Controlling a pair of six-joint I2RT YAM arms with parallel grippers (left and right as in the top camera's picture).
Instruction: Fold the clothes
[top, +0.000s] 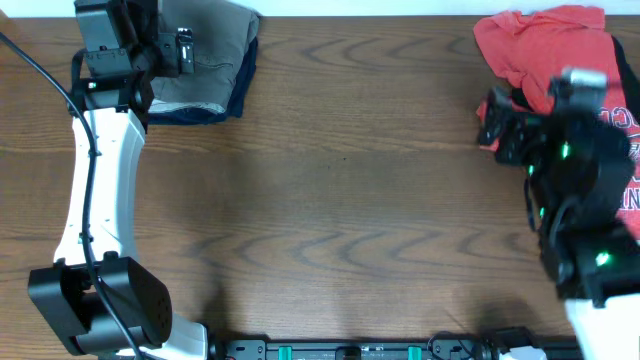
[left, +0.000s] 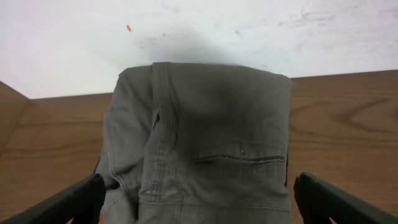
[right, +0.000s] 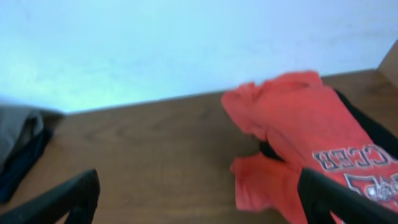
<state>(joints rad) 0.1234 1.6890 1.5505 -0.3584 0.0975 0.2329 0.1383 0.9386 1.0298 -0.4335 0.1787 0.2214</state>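
Wooden table (top: 340, 200) below a white wall. Red T-shirt (top: 545, 45), crumpled, at the far right edge. Grey-khaki shorts (top: 205, 50), folded, lie at the far left corner atop a dark navy garment (top: 225, 112). Left gripper (left: 199, 208) sits over the shorts, fingers wide apart. Right gripper (right: 202, 202) is near the T-shirt, fingers likewise apart, holding nothing.

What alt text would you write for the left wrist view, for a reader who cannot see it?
Folded grey-khaki shorts lie on the wooden table near its far edge, a pocket slit facing up. The left gripper is open, with one dark finger in each lower corner of the picture.
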